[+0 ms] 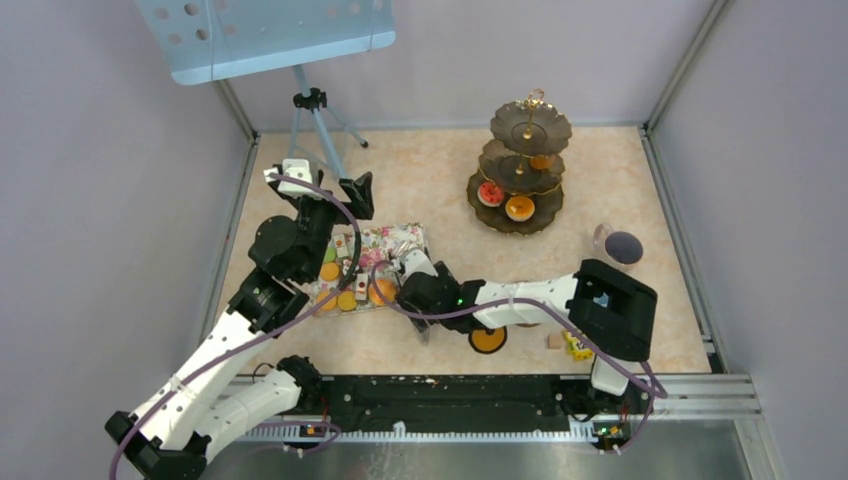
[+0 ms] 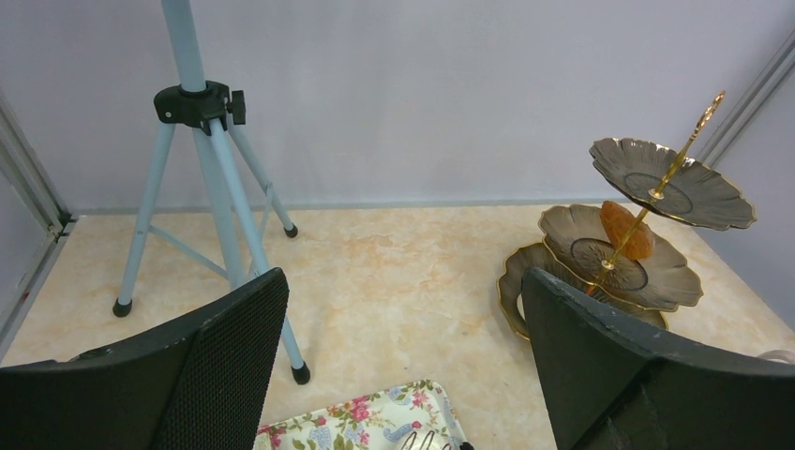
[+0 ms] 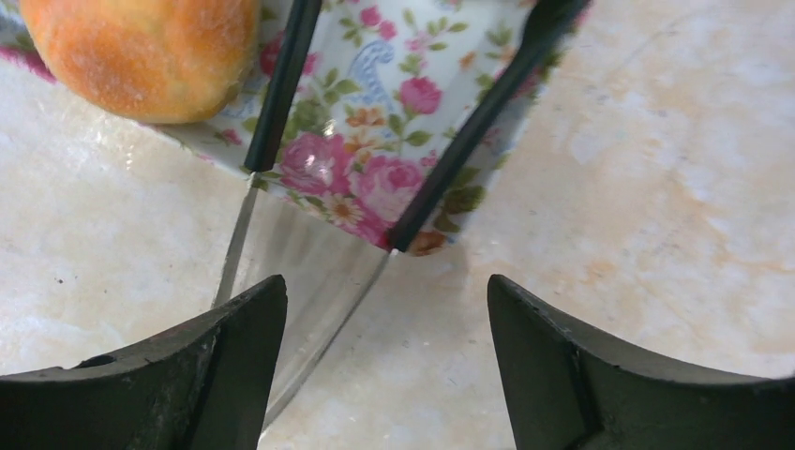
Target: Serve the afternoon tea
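Over the near right corner of the floral tray [image 3: 375, 141], hovering with right gripper [image 3: 384, 309] spread wide, gripping nothing, straddling the tongs [image 3: 457, 150], probably lining up to take them for serving.

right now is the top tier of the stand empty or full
Empty: the top tier shows only bare dish; an orange pastry sits on the tier below.

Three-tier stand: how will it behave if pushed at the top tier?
The three-tier stand is tall, so a high push may tip it. Its wide bottom tier probably steadies low pushes. The orange pastry there looks loose and could slide.
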Robot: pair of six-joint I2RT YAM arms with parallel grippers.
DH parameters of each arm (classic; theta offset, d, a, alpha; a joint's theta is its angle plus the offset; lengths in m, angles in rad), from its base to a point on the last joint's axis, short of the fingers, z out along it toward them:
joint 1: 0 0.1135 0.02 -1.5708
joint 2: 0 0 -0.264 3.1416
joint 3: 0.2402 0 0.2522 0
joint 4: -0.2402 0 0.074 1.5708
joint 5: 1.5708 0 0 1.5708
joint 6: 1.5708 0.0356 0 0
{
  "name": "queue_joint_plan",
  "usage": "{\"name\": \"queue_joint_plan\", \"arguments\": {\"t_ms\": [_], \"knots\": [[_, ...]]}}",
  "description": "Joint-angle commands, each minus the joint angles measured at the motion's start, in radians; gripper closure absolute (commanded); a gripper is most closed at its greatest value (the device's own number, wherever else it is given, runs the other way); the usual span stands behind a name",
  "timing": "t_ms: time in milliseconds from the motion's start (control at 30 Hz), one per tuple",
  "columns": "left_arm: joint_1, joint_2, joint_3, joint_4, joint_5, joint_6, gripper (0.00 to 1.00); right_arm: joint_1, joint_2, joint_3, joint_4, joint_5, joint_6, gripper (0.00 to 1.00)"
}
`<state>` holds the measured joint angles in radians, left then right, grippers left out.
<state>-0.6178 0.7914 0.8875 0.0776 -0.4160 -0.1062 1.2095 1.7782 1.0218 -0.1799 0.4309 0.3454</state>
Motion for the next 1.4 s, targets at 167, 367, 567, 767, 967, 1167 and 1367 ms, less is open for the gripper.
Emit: {"name": "queue_joint_plan", "arguments": {"t_ms": [167,367,567,767,967,1167,1367], "knots": [[0.003,0.003,0.005,0.031,0.011,-0.009,0.01,0.040,-0.126,0.044,-0.001,0.017,0.071,0.19],[0.002,0.003,0.004,0.031,0.014,-0.010,0.01,0.061,-0.006,0.097,-0.018,0.039,0.139,0.09],[0.003,-0.002,0.006,0.031,0.021,-0.014,0.01,0.062,0.046,0.070,-0.004,0.062,0.118,0.15],[0.003,0.001,0.005,0.031,0.022,-0.014,0.01,0.064,-0.007,-0.043,0.087,0.104,0.084,0.27],[0.003,0.010,0.005,0.030,0.030,-0.019,0.01,0.051,-0.051,-0.184,0.261,0.089,-0.101,0.34],[0.002,0.019,0.005,0.028,0.031,-0.020,0.01,-0.004,-0.122,-0.328,0.432,0.015,-0.160,0.23],[0.004,0.024,0.006,0.028,0.032,-0.020,0.01,-0.009,-0.074,-0.342,0.484,-0.021,-0.113,0.28]]}}
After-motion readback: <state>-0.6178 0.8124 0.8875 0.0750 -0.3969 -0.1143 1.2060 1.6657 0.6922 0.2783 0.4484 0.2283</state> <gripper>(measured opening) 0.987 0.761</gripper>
